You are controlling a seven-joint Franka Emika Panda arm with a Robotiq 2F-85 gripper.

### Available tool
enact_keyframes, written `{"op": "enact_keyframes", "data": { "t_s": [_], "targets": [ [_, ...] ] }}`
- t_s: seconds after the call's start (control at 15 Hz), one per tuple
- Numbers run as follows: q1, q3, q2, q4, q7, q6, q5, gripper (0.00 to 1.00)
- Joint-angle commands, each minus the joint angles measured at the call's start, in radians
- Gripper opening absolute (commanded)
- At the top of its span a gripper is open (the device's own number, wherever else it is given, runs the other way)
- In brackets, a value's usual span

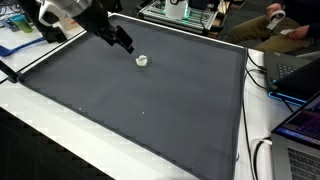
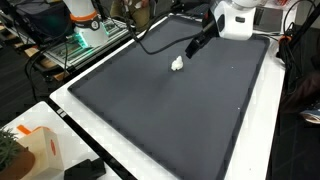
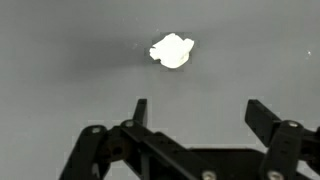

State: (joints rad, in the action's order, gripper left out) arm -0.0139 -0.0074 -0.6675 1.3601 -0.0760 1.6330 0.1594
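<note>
While the gripper (image 3: 195, 105) hangs released, jaws wide and empty, the small white lump (image 3: 172, 50), possibly crumpled paper, lies just ahead of it on the dark mat (image 1: 150, 110), touching neither jaw. Risk: a low jaw could knock it aside. Nothing stands between; a laptop (image 1: 296, 72) sits well apart.

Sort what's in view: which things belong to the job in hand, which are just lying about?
In hand:
- gripper, open, hovering short of the lump, not touching it
- small white lump
- dark mat that the lump lies on

Lying about:
- laptop off the mat's edge
- orange-and-white box on the white table
</note>
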Motion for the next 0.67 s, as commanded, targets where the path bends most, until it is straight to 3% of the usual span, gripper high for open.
{"op": "enact_keyframes", "data": {
  "t_s": [0.0,0.07,0.33,0.6],
  "targets": [
    [0.0,0.004,-0.081,-0.115,-0.006,-0.073,-0.015,1.0],
    [-0.003,0.005,-0.032,-0.045,-0.001,-0.029,-0.004,1.0],
    [-0.003,0.006,-0.065,-0.086,-0.002,-0.041,-0.005,1.0],
    [-0.005,0.021,-0.134,-0.16,0.01,-0.134,0.004,1.0]
  ]
}}
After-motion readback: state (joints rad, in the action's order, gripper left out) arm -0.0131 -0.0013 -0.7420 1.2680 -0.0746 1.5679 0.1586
